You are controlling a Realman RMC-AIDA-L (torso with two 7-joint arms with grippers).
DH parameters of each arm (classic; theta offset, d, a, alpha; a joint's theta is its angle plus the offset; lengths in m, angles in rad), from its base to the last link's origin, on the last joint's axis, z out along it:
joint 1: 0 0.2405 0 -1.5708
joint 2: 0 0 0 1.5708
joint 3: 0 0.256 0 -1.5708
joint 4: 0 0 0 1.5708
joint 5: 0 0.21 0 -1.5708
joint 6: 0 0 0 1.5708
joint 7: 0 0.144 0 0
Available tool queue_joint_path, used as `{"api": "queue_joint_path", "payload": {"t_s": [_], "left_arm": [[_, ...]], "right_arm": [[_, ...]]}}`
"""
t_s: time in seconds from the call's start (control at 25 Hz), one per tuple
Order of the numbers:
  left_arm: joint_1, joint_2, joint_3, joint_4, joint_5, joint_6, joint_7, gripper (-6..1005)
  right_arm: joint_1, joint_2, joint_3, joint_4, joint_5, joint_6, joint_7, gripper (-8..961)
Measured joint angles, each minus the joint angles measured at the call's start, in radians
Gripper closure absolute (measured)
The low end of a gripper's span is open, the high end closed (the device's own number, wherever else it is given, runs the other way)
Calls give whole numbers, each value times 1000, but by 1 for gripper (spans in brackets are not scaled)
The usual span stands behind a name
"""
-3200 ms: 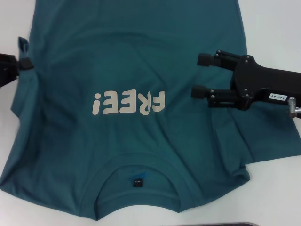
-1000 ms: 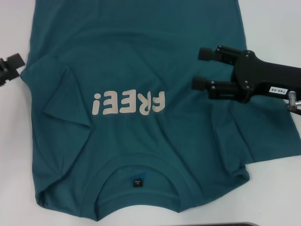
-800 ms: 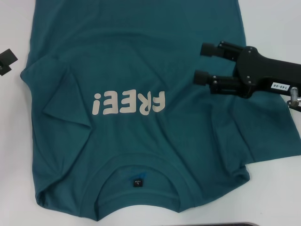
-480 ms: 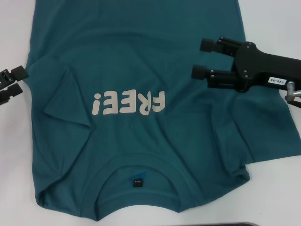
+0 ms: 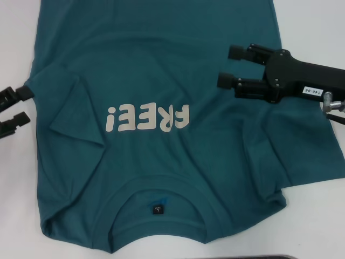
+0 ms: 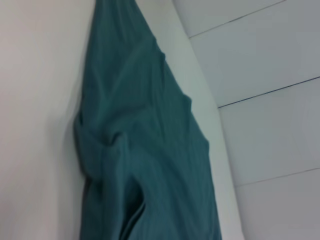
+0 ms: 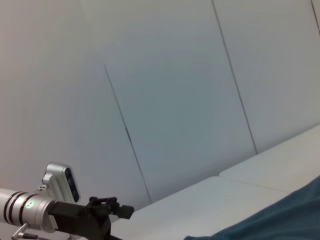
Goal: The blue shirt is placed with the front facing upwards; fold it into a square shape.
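Note:
The blue shirt [image 5: 161, 59] lies front up on the white table [image 5: 312, 226], its collar [image 5: 156, 197] nearest me and the cream "FREE!" letters [image 5: 148, 117] upside down. Its left sleeve [image 5: 70, 113] is folded inward over the body. The other sleeve [image 5: 318, 151] still spreads out flat to the right. My left gripper [image 5: 19, 108] is open just off the shirt's left edge, holding nothing. Over the shirt's right side hovers my right gripper [image 5: 229, 66], also open and empty. The left wrist view shows rumpled shirt cloth [image 6: 150, 165]. A corner of the shirt [image 7: 285, 220] shows in the right wrist view.
A dark object [image 5: 269, 257] peeks in at the table's near edge. Bare white table surrounds the shirt on both sides. The right wrist view shows the left arm [image 7: 75, 212] far off against grey wall panels [image 7: 175, 100].
The left gripper, earlier shut on the left sleeve, has laid it inward over the body and let go; it now stands open beside the shirt. The right gripper drifted slightly farther away.

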Motion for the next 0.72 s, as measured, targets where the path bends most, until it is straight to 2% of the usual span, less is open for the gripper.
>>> {"api": "queue_joint_path", "payload": {"t_s": [0.24,0.4,0.72], "left_arm": [[-16,-4,8,15,58,-16,-1,47],[-21,-8,44,34,68,-71,-2,48],[-43,-1,85,92,69,-160,-21,47]], "right_arm": [[6,0,-3,1,-3,3,7,74],[6,0,-3,2,-3,3,7,75],[6,0,-3,-3,-4,-4,6,75]]}}
